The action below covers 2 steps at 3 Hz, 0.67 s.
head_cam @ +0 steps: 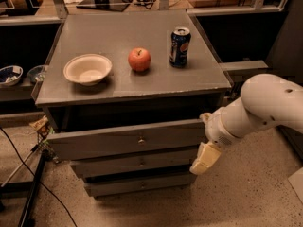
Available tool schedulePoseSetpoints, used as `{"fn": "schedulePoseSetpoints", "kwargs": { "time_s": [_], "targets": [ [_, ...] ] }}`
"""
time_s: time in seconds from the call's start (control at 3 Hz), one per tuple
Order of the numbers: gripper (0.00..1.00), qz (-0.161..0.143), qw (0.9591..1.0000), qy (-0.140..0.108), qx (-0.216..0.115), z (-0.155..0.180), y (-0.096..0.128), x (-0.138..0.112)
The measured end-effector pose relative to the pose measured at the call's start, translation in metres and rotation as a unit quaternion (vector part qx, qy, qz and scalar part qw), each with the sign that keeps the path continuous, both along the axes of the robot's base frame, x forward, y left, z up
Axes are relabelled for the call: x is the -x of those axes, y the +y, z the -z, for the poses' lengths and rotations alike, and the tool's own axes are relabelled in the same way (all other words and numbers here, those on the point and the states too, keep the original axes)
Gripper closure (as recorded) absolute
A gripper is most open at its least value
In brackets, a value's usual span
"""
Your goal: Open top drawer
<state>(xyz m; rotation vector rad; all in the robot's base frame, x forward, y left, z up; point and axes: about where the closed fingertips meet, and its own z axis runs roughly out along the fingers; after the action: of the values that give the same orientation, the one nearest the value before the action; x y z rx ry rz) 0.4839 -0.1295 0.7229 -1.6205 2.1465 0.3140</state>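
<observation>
The top drawer (109, 143) is the widest grey front on the cabinet, with a small metal knob (141, 139) at its centre. It stands out further than the two narrower fronts below it, and a dark gap shows between it and the cabinet top. My gripper (204, 159) hangs from the white arm (265, 105) at the drawer's right end, just off its corner and level with the middle drawer. It holds nothing that I can see and is well right of the knob.
On the cabinet top (142, 86) stand a white bowl (88, 69), a red apple (139, 59) and a blue soda can (179, 47). Cables and a black stand leg (33, 193) lie on the floor at the left. Shelves with bowls (10, 74) are at the far left.
</observation>
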Motion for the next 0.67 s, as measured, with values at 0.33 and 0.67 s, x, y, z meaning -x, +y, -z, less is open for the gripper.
{"fn": "schedulePoseSetpoints", "kwargs": {
  "time_s": [0.33, 0.67],
  "targets": [
    [0.00, -0.008, 0.9997, -0.021, 0.007, 0.005, 0.009, -0.021],
    [0.00, -0.026, 0.9991, -0.028, 0.016, 0.015, 0.021, -0.042]
  ]
}}
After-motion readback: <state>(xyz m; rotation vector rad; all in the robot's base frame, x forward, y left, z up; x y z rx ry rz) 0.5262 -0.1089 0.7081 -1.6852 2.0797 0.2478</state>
